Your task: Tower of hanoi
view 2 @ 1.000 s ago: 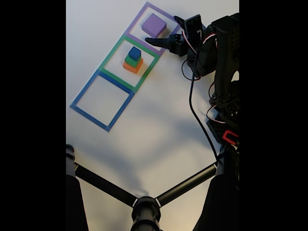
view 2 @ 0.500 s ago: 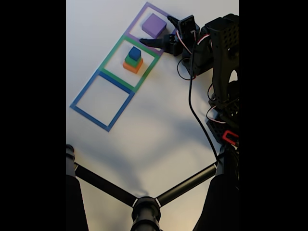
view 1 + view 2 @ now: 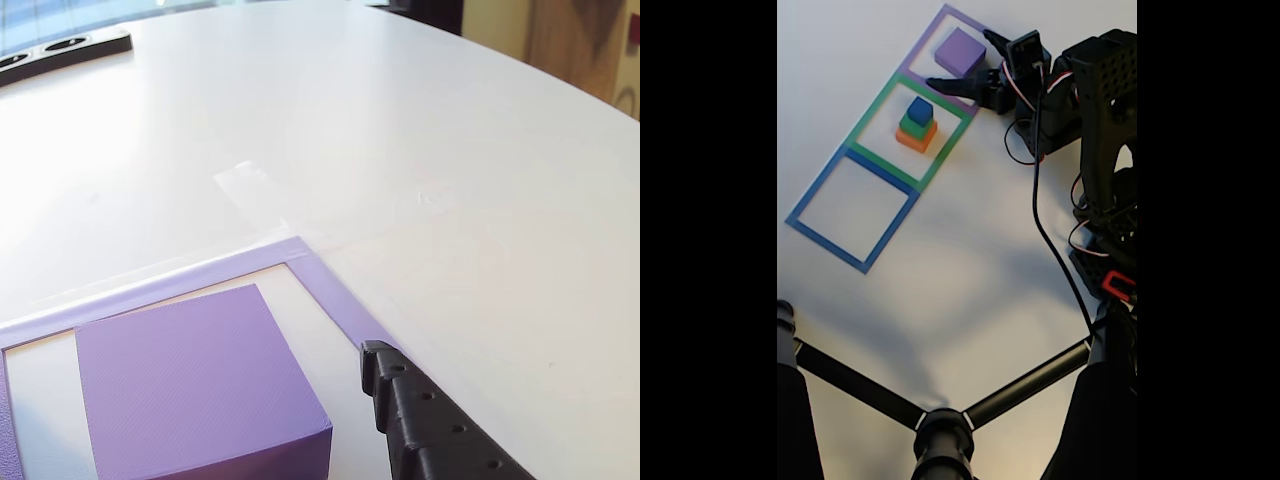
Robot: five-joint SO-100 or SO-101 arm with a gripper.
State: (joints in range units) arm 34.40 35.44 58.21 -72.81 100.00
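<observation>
A large purple block [image 3: 960,50] sits inside the purple square frame [image 3: 940,20] at the top of the fixed view. In the green frame [image 3: 872,108] beside it stands a stack [image 3: 917,124] of an orange, a green and a blue block, the blue one on top. My gripper [image 3: 959,60] is open, its two black fingers spread on either side of the purple block's right end. In the other view one finger [image 3: 430,430] lies just right of the purple block [image 3: 190,390], a small gap between them.
A blue square frame [image 3: 805,205] with nothing inside lies below the green one. The arm's body and cables [image 3: 1095,150] fill the right side. Black stand rods [image 3: 940,420] cross the bottom. A black object [image 3: 60,50] sits at the table's far edge.
The gripper has moved left and up toward the purple block, so its open fingers now flank the block. The blocks have not moved.
</observation>
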